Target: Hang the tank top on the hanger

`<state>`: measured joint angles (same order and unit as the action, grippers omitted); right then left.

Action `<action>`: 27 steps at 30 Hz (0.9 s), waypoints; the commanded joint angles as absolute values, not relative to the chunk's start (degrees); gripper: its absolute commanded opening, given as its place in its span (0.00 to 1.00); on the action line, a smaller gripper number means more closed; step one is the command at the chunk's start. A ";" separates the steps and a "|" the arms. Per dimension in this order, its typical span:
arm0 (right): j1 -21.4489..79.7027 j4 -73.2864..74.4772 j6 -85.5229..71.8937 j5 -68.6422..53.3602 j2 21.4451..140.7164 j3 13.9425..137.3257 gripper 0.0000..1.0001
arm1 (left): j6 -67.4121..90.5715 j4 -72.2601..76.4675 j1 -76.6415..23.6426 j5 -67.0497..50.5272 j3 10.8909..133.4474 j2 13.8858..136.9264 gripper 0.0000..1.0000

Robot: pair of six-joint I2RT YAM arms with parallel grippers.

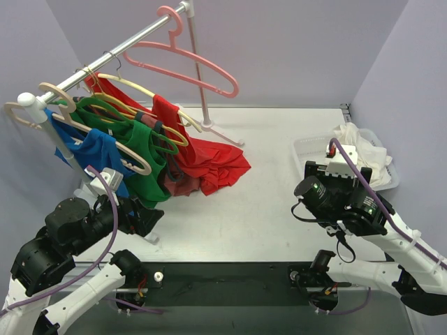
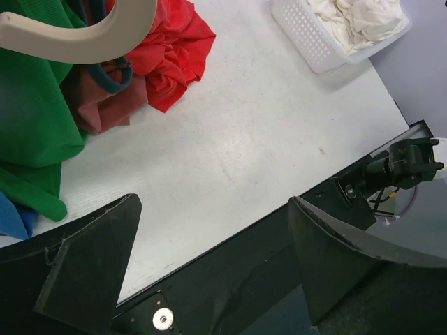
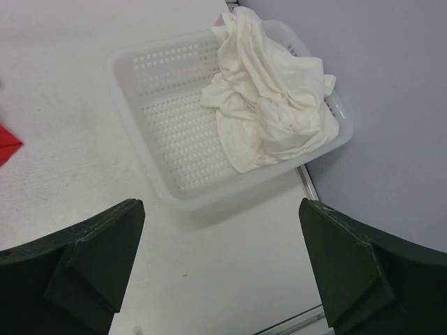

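**A:** From above?
**B:** The pink hanger is on the rail, at the far end. The tank top lies bunched in the basket at the right edge, with open tabletop between.
**A:** Left wrist?
**B:** The left hand is spread wide and empty above the near edge. The green shirt is cut off.
**A:** Right wrist?
**B:** The right hand is wide open and empty, near the basket. Folds hide the tank top's shape.

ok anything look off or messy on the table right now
The red shirt on the rail hangs so low that its lower part is bunched on the table. The white tank top lies crumpled in the basket, spilling over one rim. Nothing looks damaged.
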<state>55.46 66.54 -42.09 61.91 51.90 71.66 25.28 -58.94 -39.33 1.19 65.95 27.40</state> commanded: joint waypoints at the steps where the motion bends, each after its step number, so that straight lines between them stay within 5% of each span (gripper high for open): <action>1: 55.02 66.53 -42.10 64.07 51.86 72.60 1.00 | 25.31 -55.72 -39.55 0.70 65.57 26.90 0.97; 6: 54.93 65.39 -38.42 63.46 51.33 72.77 1.00 | 25.14 -55.46 -39.55 0.70 65.13 26.81 0.97; 13: 49.59 50.90 -18.21 44.49 44.83 67.94 1.00 | 25.22 -54.23 -39.55 0.44 63.20 26.19 0.97; 21: 9.11 40.26 -14.15 5.68 50.52 63.90 1.00 | 26.72 -49.93 -39.64 -2.10 56.97 25.23 0.97; 27: 0.20 34.63 -19.77 -1.91 58.69 66.35 1.00 | 30.67 -45.97 -39.64 -5.62 51.51 21.72 0.97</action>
<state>6.33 40.53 -16.67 10.15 54.26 64.38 27.35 -51.94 -39.33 -2.09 53.78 24.36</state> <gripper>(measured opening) 0.999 0.972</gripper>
